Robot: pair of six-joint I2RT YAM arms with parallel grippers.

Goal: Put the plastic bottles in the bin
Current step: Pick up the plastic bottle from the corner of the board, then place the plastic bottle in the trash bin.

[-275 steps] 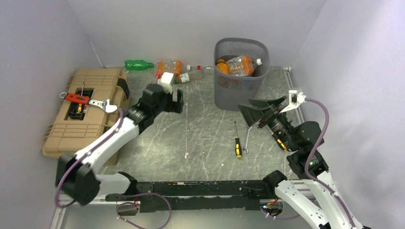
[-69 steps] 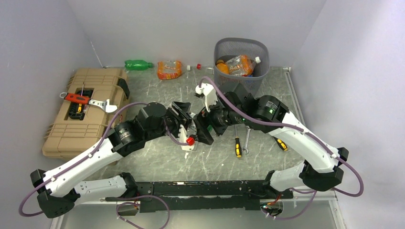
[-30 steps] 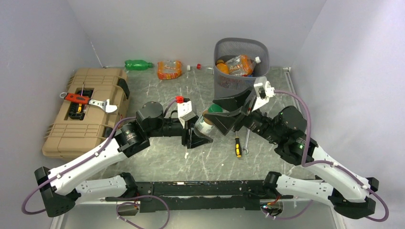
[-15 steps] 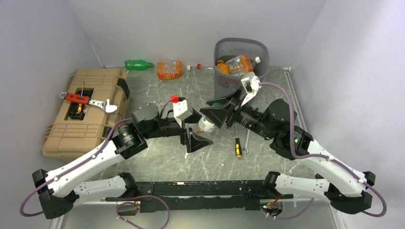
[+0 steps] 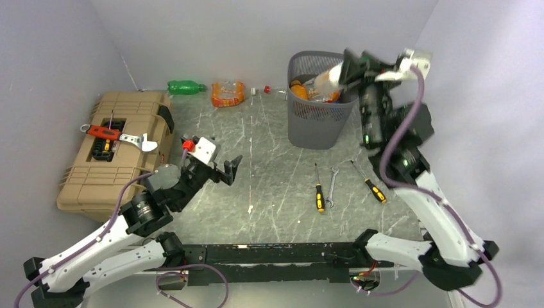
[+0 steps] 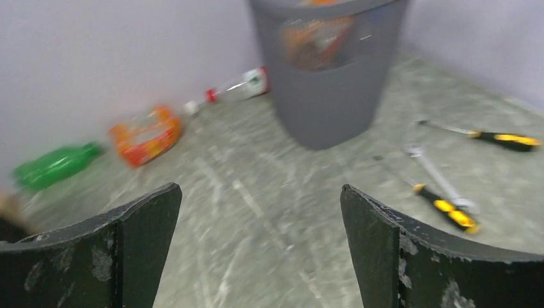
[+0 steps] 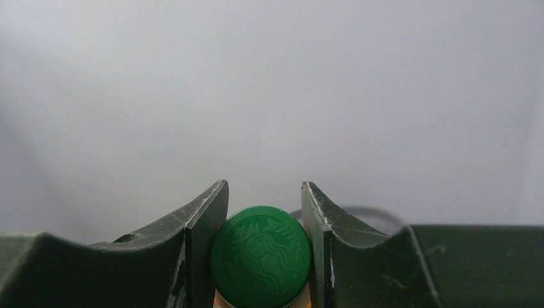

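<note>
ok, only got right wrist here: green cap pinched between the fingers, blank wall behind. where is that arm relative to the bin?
Observer: Right fingers are raised at the far-right rim of the bin; the bottle slants over the opening.
Operator: left arm?
Observer: Left fingers wide open, nothing between them, low over the table.
Operator: bottles left out?
Observer: Two by the back wall: green bottle, clear bottle.
</note>
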